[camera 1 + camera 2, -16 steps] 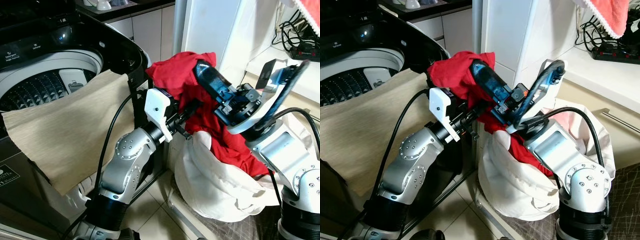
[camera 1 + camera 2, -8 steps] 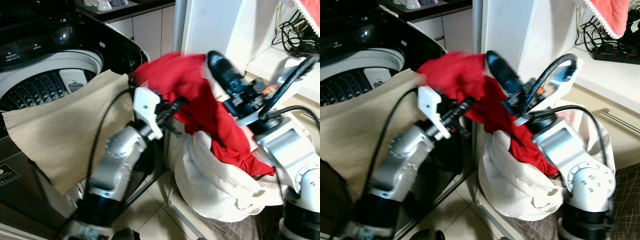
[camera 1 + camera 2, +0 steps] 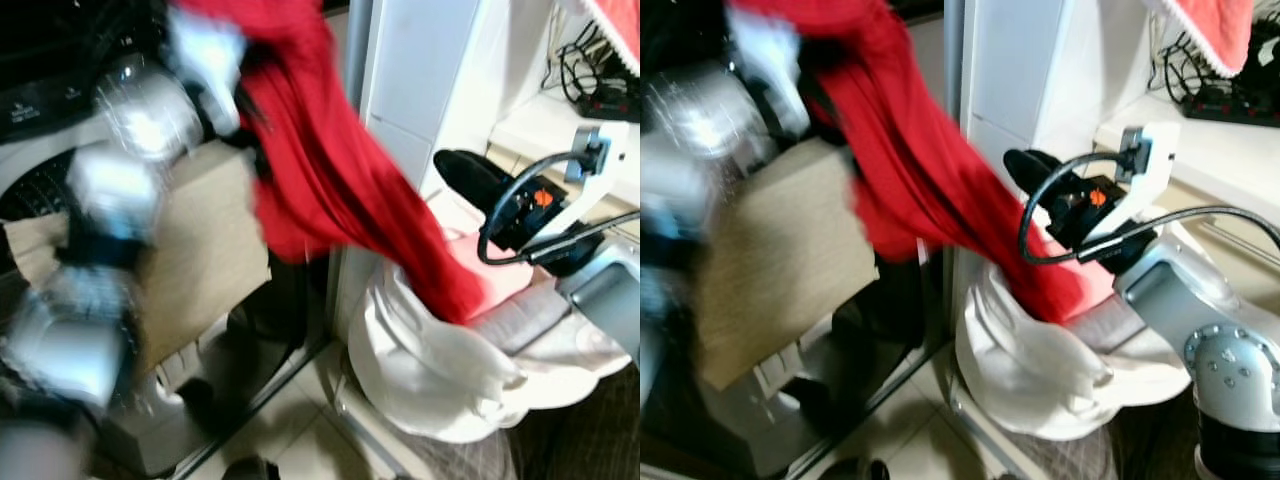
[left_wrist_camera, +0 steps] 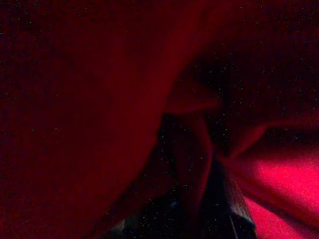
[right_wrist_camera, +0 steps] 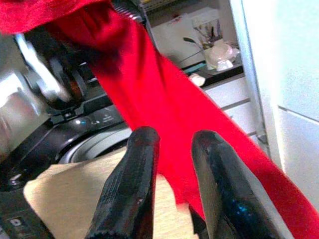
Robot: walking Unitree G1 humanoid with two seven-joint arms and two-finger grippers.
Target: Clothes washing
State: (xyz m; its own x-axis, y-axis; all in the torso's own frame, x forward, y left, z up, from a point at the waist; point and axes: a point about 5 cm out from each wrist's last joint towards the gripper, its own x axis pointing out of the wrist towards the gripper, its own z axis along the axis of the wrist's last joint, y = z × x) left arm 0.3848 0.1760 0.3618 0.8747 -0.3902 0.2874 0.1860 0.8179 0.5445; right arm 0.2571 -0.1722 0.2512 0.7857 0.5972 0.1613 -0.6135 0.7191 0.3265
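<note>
Hanging from the raised, blurred left gripper [image 3: 235, 95], the red garment [image 3: 330, 190] is stretching from above the washing machine [image 3: 60, 100] down into the white laundry bag [image 3: 420, 370]; a beige cloth [image 3: 200, 240] is draping over the machine's rim. In the left wrist view, red fabric is pinched in the jaws. In the right wrist view, the right gripper [image 5: 172, 149] is pointing at the garment, jaws narrowly parted, gripping nothing.

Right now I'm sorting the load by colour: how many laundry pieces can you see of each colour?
Red garment: 1
Beige cloth: 1
Pink piece in the bag: 1
Total: 3
</note>
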